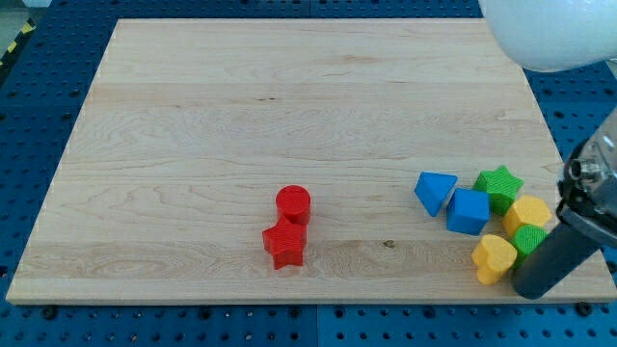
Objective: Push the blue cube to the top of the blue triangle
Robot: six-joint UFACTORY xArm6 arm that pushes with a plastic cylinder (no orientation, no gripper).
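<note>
The blue cube sits at the board's lower right, touching the right side of the blue triangle. My tip is at the lower end of the dark rod, near the board's bottom right edge. It is below and to the right of the blue cube, just right of the yellow heart and below a small green block. It does not touch the blue cube.
A green star lies right of the blue cube's top, and a yellow block lies to the cube's right. A red cylinder and a red star sit together at bottom centre. The wooden board lies on a blue perforated table.
</note>
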